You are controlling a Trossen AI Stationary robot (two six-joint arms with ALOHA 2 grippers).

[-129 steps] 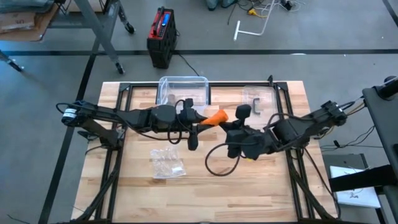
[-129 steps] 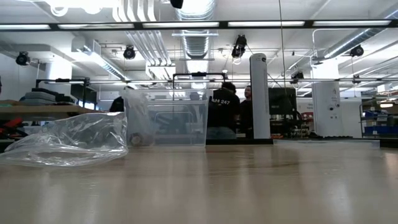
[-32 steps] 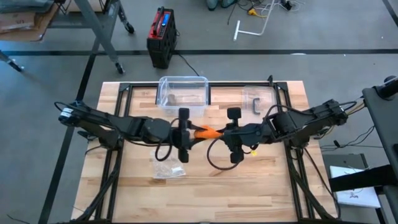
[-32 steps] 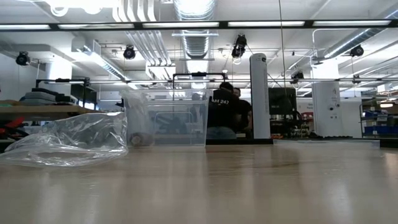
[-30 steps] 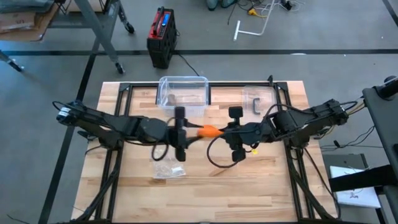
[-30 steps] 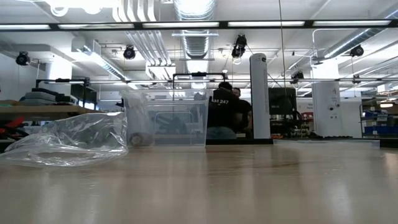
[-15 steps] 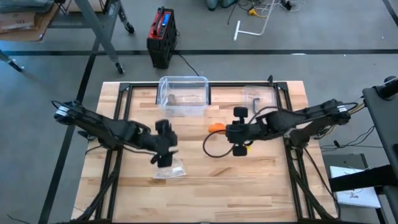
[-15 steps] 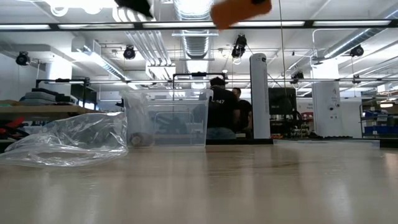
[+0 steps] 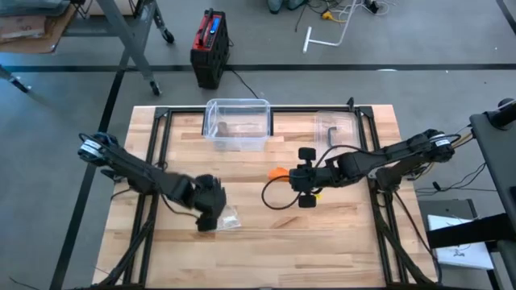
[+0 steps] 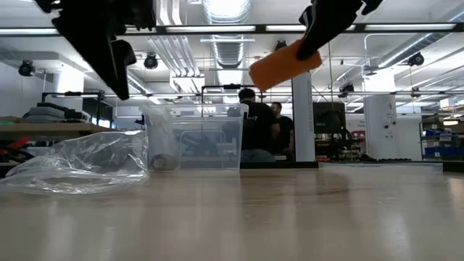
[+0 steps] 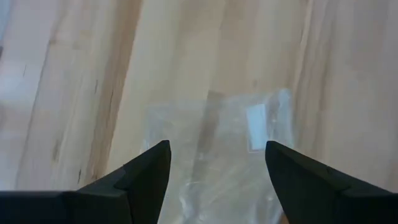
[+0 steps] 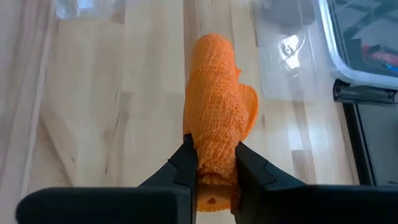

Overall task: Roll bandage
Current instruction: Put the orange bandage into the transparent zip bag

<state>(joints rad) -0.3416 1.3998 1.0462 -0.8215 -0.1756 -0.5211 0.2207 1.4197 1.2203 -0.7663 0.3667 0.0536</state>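
One orange bandage roll (image 12: 214, 106) sits clenched in right hand (image 12: 214, 163), long axis pointing forward off the fingertips, above table (image 9: 355, 234) centre; left hand (image 11: 217, 155), released, hovers well apart over plastic bag (image 11: 230, 155).

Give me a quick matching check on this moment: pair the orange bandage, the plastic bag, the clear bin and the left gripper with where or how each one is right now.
Things:
1. orange bandage
2. plastic bag
3. clear bin
4. left gripper

States:
A. open, hovering over the bag
B. at the table's far edge
C. clamped in the right gripper, off the table
D. lying flat on the wood, ungripped

Pairs: 1-C, 2-D, 3-B, 4-A
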